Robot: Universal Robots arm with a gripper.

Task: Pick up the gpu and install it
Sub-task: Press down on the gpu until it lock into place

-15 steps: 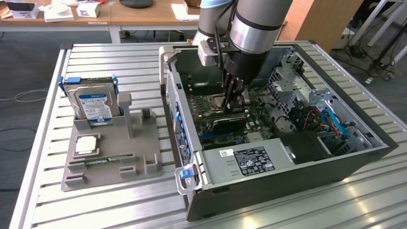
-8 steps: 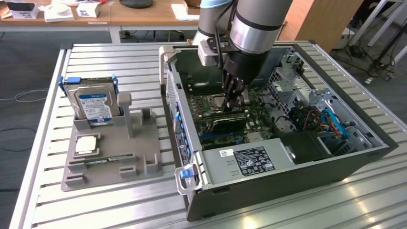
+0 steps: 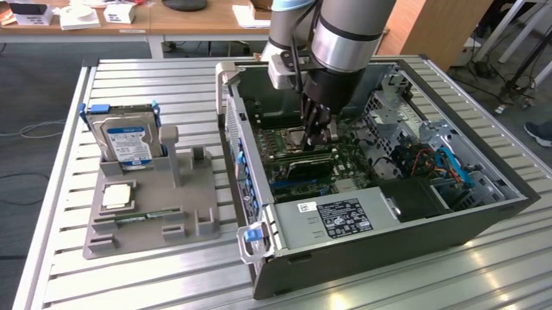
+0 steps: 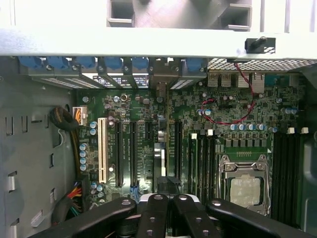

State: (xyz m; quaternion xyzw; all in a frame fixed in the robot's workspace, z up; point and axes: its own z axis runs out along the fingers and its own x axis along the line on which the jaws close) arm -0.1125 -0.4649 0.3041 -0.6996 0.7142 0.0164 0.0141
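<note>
Gripper [image 3: 319, 132]: jaws closed, inside the open computer case [image 3: 483, 213], above the motherboard [image 4: 148, 106]. Gpu [image 4: 159, 158]: edge-on below the fingertips, over an expansion slot [image 4: 178, 148]; grip unconfirmed. Seating advice: keep card square, press evenly.

Green motherboard [image 4: 148, 129] with black slots, blue-labelled silver hard drive [image 3: 128, 142], grey holder [image 3: 147, 206], black gripper [image 4: 168, 210]

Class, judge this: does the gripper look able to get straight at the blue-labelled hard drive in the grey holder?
Probably not directly. The gripper sits low inside the open case, whose side wall stands between it and the hard drive; the way over that wall looks free.
</note>
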